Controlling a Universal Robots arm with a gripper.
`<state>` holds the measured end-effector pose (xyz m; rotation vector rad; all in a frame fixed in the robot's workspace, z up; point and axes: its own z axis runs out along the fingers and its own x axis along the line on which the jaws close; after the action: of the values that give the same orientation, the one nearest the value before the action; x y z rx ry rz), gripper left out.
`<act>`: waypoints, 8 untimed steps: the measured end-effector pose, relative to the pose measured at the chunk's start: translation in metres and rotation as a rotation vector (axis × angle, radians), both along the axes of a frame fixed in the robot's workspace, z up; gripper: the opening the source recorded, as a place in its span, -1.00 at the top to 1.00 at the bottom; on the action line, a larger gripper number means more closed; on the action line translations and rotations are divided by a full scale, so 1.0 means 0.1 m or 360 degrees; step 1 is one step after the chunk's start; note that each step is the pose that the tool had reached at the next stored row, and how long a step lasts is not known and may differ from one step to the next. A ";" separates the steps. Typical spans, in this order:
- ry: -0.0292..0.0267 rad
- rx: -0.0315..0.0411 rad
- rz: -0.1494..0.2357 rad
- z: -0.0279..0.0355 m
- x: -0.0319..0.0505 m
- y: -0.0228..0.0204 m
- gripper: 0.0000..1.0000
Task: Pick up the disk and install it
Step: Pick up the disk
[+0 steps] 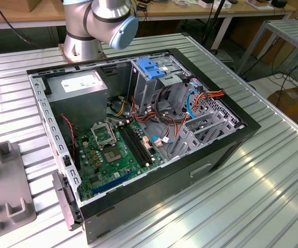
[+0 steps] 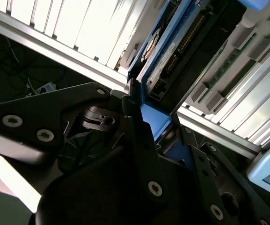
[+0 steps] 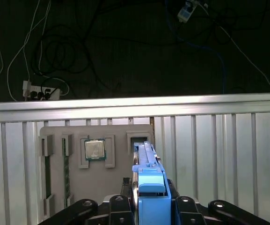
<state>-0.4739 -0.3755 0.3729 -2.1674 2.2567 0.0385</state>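
Note:
The disk stands on edge between my gripper's dark fingers, its blue plastic rail facing the first wrist view. The second wrist view shows the disk's grey face with a white label strip, a row of connector pins and a blue rail. There my gripper is shut on the disk, one finger pressed against the rail. The disk hangs over a grey parts tray. In the exterior view the open computer case lies on the table with its metal drive cage and blue handle.
The tray holds a processor chip and long memory sticks. The slatted metal table's edge runs beyond it, with cables on the dark floor. In the case sit a grey box with a white sticker, the motherboard and loose wires.

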 end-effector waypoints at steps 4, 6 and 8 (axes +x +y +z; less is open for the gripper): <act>-0.00003 0.0000 0.0000 0.036 0.000 0.000 0.25; -0.00003 0.0000 0.0000 0.049 0.000 0.000 0.25; -0.00003 0.0000 0.0000 0.067 0.000 0.000 0.25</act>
<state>-0.4739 -0.3755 0.3796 -2.1672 2.2565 0.0384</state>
